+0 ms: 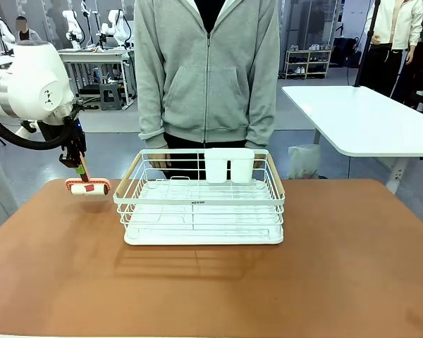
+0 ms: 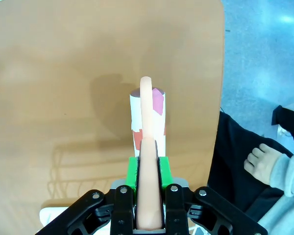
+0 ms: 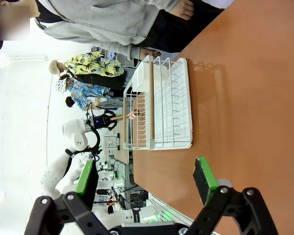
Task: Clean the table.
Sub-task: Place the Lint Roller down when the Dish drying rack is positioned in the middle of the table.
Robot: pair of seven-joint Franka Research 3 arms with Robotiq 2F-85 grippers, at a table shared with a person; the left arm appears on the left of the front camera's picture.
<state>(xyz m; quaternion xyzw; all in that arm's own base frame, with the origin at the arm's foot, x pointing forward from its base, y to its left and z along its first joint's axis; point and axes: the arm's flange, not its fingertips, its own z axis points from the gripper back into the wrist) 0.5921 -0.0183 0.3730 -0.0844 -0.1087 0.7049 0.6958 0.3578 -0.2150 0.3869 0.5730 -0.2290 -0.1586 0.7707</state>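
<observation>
The reddish-brown table (image 1: 197, 296) spreads wide across the front view. My left gripper (image 1: 77, 163) hangs over its far left corner, shut on the peach handle of a lint roller (image 1: 88, 186). The roller's white head with red patches sits at or just above the tabletop. In the left wrist view the fingers (image 2: 132, 171) clamp the handle, and the roller (image 2: 148, 115) points away over the table (image 2: 63, 73). My right gripper (image 3: 144, 178) is open above the table (image 3: 245, 98) with nothing between its green pads.
A white wire dish rack (image 1: 201, 204) with wooden handles and a white cup holder (image 1: 229, 165) stands at the table's middle, also seen as the rack (image 3: 161, 105). A person in a grey hoodie (image 1: 208, 70) stands behind it. A white-topped table (image 1: 366, 120) stands at the back right.
</observation>
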